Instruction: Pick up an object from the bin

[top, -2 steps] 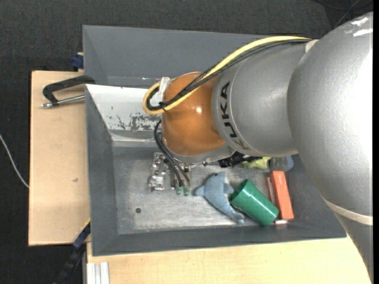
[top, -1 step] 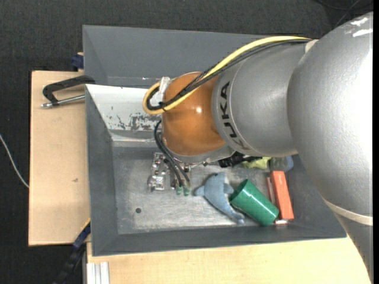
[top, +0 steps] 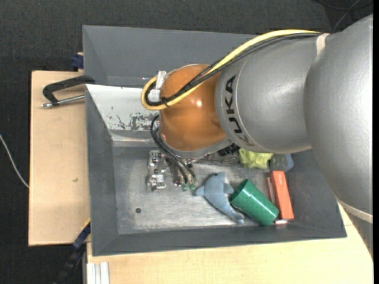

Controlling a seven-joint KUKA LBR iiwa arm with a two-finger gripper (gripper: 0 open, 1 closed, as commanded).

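Observation:
My gripper (top: 157, 171) hangs below the orange cover, low over the bare bin floor left of the middle. A blue, soft-looking curved thing (top: 217, 194) lies just to its right, apart from it. A dark green cylinder (top: 254, 203) lies tilted across the blue thing's right end. I see nothing held in the gripper.
An orange-red bar (top: 282, 194) lies along the bin's right wall beside the green cylinder. A crumpled yellow-green thing (top: 254, 157) sits behind them, partly under the arm. The big grey arm and its orange cover hide the bin's back right.

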